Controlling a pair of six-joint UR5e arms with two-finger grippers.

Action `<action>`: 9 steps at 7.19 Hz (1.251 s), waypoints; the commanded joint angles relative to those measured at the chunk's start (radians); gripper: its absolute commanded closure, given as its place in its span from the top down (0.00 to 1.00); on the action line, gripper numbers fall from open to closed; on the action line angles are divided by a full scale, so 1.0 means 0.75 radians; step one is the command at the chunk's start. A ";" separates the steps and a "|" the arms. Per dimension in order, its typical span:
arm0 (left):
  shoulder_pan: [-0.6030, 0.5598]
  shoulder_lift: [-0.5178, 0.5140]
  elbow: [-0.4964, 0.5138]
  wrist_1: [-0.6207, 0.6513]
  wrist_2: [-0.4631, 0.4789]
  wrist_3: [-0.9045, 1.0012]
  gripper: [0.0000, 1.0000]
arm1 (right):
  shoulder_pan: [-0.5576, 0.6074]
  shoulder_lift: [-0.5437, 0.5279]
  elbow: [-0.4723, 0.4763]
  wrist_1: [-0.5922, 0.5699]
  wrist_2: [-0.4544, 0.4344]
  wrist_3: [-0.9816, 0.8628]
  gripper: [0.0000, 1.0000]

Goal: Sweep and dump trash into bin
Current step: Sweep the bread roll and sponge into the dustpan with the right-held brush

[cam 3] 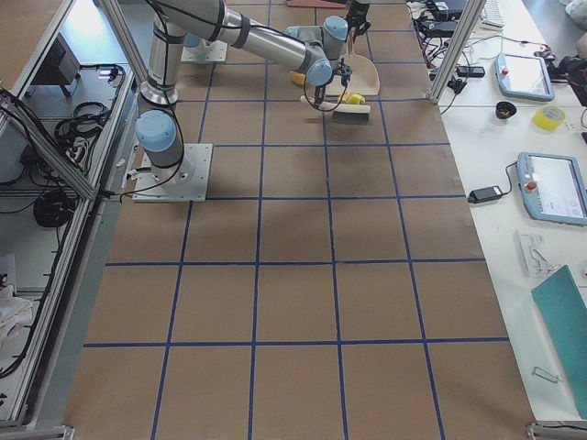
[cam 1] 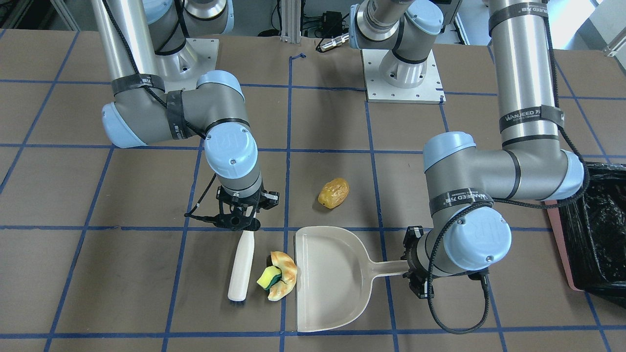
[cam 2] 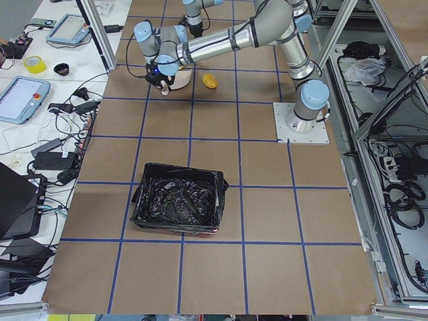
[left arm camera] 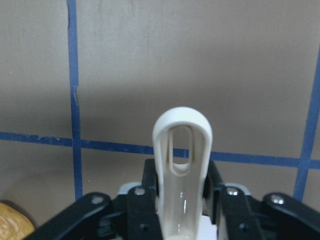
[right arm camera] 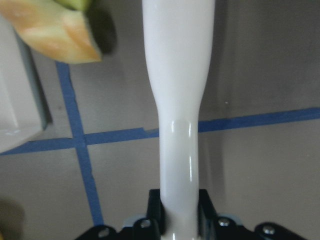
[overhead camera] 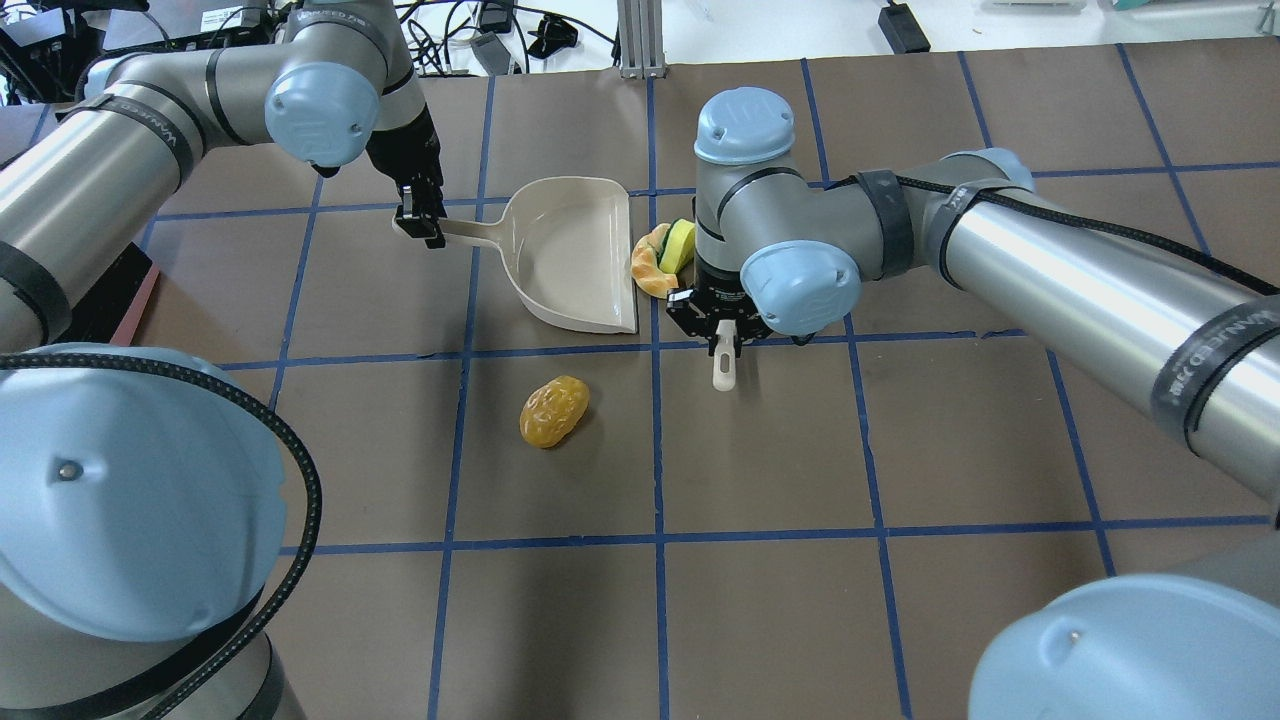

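My left gripper (cam 1: 415, 268) (overhead camera: 420, 215) is shut on the handle of the beige dustpan (cam 1: 327, 278) (overhead camera: 570, 255), which is tilted, its handle held up off the table. My right gripper (cam 1: 242, 222) (overhead camera: 722, 335) is shut on the handle of the beige brush (cam 1: 242, 266), whose head rests on the table. The tan dumpling (cam 1: 286, 278) (overhead camera: 648, 268) and the yellow-and-green sponge chunk (cam 1: 267, 277) (overhead camera: 681, 245) lie between the brush and the dustpan's open lip. The golden-yellow lump (cam 1: 334, 192) (overhead camera: 554, 410) lies apart, nearer the robot. The black-lined pink bin (cam 1: 596, 234) (cam 2: 177, 204) stands far to my left.
The brown table has a grid of blue tape lines. The two arm bases (cam 1: 403, 73) stand at the robot's edge. The right wrist view shows the brush handle (right arm camera: 177, 100), the dumpling (right arm camera: 55, 30) and a dustpan corner (right arm camera: 17, 100).
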 commanded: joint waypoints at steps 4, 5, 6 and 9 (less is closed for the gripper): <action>-0.047 0.003 -0.051 0.124 0.015 -0.051 0.00 | 0.166 0.140 -0.202 -0.020 0.057 0.217 0.00; -0.047 0.003 -0.053 0.130 0.009 -0.027 0.00 | 0.168 0.140 -0.204 -0.011 0.057 0.237 0.00; -0.045 -0.006 -0.053 0.144 0.001 0.014 0.00 | 0.168 0.132 -0.204 0.001 0.055 0.266 0.00; -0.029 -0.006 -0.096 0.148 -0.168 0.139 0.00 | 0.158 0.091 -0.208 0.083 -0.059 0.266 0.00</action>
